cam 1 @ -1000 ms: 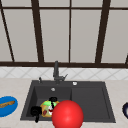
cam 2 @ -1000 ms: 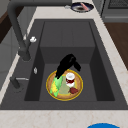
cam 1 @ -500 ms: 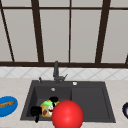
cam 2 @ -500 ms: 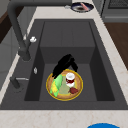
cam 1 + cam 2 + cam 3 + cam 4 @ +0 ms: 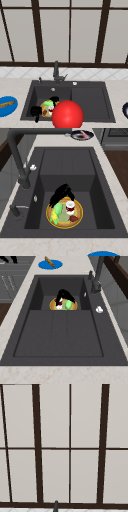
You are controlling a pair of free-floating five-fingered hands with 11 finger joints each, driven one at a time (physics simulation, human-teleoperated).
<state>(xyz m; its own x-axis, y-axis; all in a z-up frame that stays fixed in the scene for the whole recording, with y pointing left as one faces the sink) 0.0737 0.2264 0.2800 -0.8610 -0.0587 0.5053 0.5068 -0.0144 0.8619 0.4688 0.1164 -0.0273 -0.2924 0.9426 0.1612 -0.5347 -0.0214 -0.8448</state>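
Front view: two hands, left hand (image 5: 35,111) seemingly curled on nothing, right hand (image 5: 54,99) unclear, over one plate (image 5: 44,112).

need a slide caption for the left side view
Robot hand reaching onto a plate of food in the dark sink, beside the faucet.

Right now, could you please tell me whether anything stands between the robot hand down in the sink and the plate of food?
Nothing visible does. The right robot hand is at the far rim of the plate in the sink basin, partly over the food, with nothing between them.
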